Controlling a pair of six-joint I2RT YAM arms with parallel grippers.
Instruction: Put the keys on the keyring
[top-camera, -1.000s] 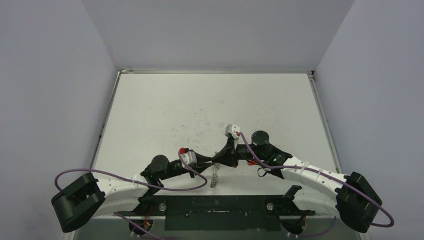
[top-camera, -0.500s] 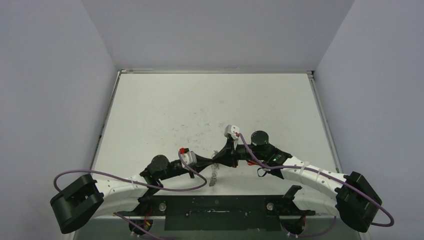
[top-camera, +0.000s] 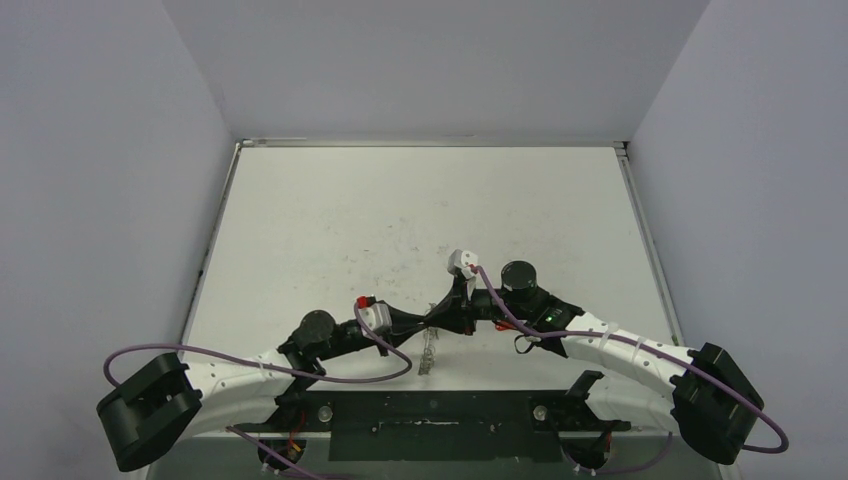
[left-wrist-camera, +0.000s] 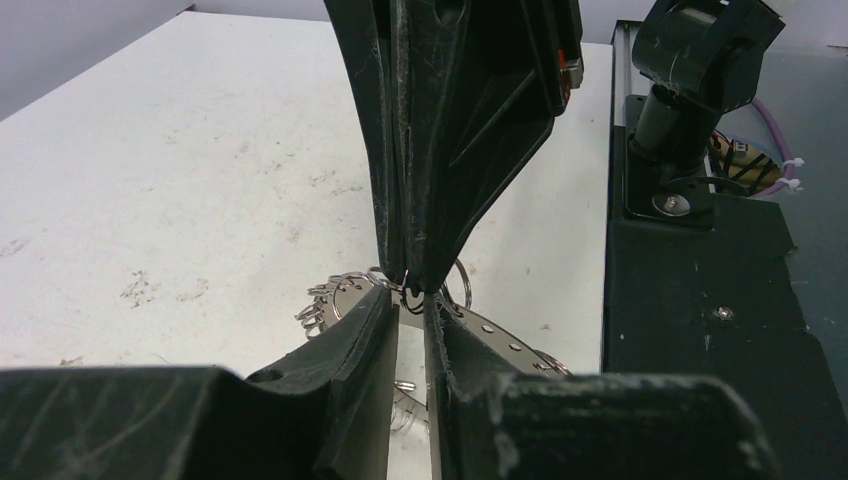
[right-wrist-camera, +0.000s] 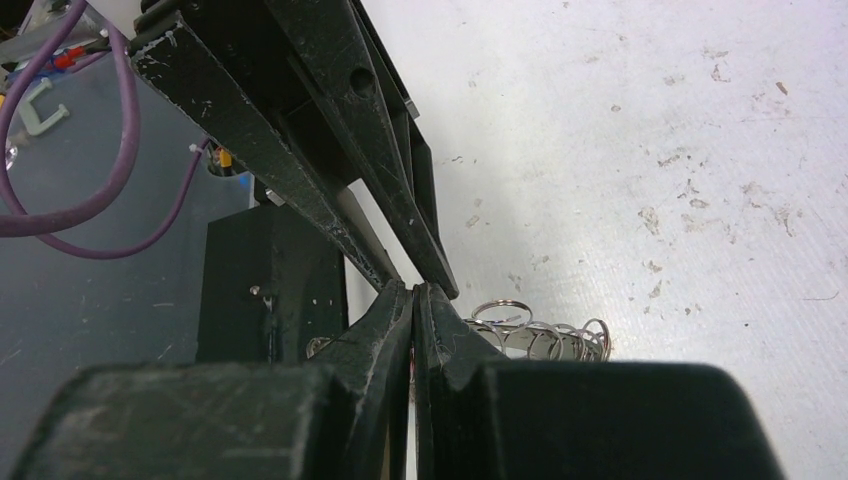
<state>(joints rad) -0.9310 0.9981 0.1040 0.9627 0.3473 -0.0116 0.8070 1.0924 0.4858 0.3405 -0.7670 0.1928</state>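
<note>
Why the tips crowd one spot: I judge that the right gripper (left-wrist-camera: 415, 280) steadies the keyring (left-wrist-camera: 500, 332) while the left gripper (left-wrist-camera: 410, 322) works at one wire loop, so both meet nose to nose.
Right gripper: fully closed, pointing nearly level at the left tips. A small wire loop sits right at its tips, but I cannot tell whether it is pinched.
Left gripper: fingers (left-wrist-camera: 365, 340) stand a narrow crack apart. A thin wire loop shows in the gap.
Where the keyring is: just beyond and below both sets of tips, low over the table (left-wrist-camera: 200, 200). I cannot tell whether it touches the table.
Look of the keyring: flat silver band, punched with small holes, fringed with thin wire loops.
Keys: I see no keys near either set of fingers.
</note>
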